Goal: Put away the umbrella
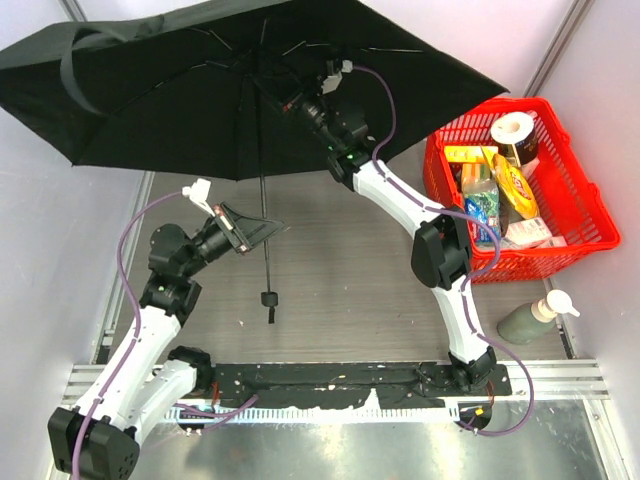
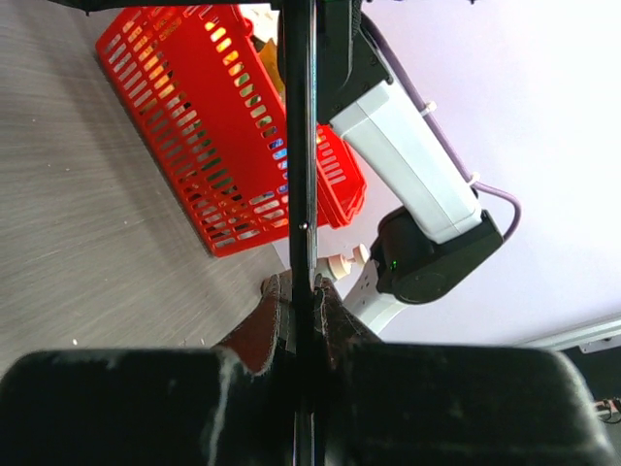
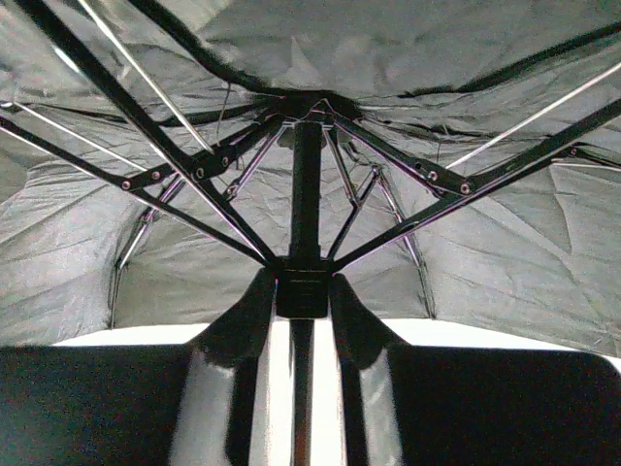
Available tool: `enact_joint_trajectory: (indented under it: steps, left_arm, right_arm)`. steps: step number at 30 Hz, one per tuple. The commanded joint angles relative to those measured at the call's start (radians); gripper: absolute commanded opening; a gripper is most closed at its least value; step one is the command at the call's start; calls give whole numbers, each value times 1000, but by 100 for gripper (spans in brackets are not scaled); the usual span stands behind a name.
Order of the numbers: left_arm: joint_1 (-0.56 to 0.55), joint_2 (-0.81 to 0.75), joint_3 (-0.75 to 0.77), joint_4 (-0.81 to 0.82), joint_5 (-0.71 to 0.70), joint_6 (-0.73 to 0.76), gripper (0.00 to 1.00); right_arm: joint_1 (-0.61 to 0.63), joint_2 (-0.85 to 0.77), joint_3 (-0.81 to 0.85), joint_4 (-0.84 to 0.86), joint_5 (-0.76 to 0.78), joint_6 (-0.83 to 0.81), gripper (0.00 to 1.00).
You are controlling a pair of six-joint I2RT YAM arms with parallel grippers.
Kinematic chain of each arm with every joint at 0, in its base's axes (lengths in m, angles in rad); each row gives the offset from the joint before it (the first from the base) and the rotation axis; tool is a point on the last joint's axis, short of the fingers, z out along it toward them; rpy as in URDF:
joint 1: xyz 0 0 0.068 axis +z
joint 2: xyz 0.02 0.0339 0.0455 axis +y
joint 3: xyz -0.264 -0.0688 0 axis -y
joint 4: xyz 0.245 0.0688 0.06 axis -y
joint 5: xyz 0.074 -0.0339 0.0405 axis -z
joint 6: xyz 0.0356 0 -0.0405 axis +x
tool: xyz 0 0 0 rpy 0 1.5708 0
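The black umbrella point(image 1: 200, 80) is open, its canopy spread over the far left and middle of the table. Its thin shaft point(image 1: 263, 190) runs down to the small handle point(image 1: 268, 298), which hangs well above the table. My left gripper point(image 1: 262, 228) is shut on the shaft, which shows between its fingertips point(image 2: 303, 291) in the left wrist view. My right gripper point(image 1: 300, 100) is up under the canopy. Its fingers point(image 3: 254, 301) close on the runner block point(image 3: 303, 277) where the ribs meet, with the canopy's underside point(image 3: 485, 252) above.
A red basket point(image 1: 590, 215) full of groceries stands at the right and shows in the left wrist view point(image 2: 194, 146). A green pump bottle point(image 1: 530, 318) stands in front of it. Pale walls close in on both sides. My right arm point(image 2: 417, 165) rises beside the shaft.
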Motion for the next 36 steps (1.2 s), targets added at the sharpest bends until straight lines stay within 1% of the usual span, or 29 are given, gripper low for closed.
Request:
enact_joint_trajectory:
  steps: [1,2,5,6,8,9,10,11,12,13,14,15,16,19,22,25,26,27,29,31,32,34,36]
  left_arm:
    - [-15,-25,8,-26,46,97,0]
    - [-14,-22,23,-76,28,156,0]
    - [-14,-3,61,-159,-14,238,0]
    - [-14,7,75,-170,-27,243,0]
    - [-14,30,107,-162,-46,237,0]
    - [-14,44,124,-148,-58,229,0]
    - [-14,56,144,-141,-70,225,0]
    - [-14,73,172,-137,-78,229,0]
    - [-14,87,193,-131,-84,231,0]
    - [-14,107,216,-131,-89,231,0]
    - [-14,115,233,-128,-96,235,0]
    - [-14,121,242,-119,-96,232,0]
    - [-14,124,248,-107,-93,225,0]
    - [-14,129,252,-85,-86,203,0]
    - [-14,126,250,-87,-89,199,0]
    - [-14,130,261,-113,-84,197,0]
    - [-14,133,265,-133,-75,195,0]
    - [-15,132,268,-148,-69,192,1]
    - [-14,124,262,-173,-60,180,12]
    - [-14,107,232,-159,-46,147,34]
    - [-14,97,206,-124,-29,113,40]
    - [-15,78,164,-90,-11,77,48]
    - [-21,61,128,-79,3,57,48]
  right_arm:
    - [-32,-36,62,-31,20,95,1]
    - [-34,-58,52,-55,11,92,1]
    - [-21,-127,-46,-86,-11,66,1]
    - [-21,-163,-72,-85,-20,67,1]
    - [-17,-211,-178,-53,-46,70,1]
    - [1,-232,-257,-57,-52,66,1]
    - [12,-272,-296,-63,-76,29,1]
    - [41,-294,-406,-62,-80,1,1]
    - [79,-352,-472,-25,-70,0,1]
    - [100,-378,-611,31,-61,-11,1]
    - [151,-429,-664,47,-31,-16,1]
    - [173,-443,-732,63,-17,-34,1]
    - [204,-450,-737,52,-21,-51,1]
    - [207,-473,-715,40,-15,-94,1]
    - [180,-515,-660,-46,38,-168,1]
    - [137,-452,-545,3,8,-105,1]
    - [108,-437,-478,15,-1,-64,1]
    - [83,-400,-449,18,-10,-53,1]
    - [65,-365,-341,-9,0,-49,1]
    - [60,-327,-248,-28,9,-54,1]
    - [60,-311,-181,-43,9,-50,1]
    - [60,-274,-108,-57,14,-54,1]
    - [57,-251,-77,-42,32,-50,1]
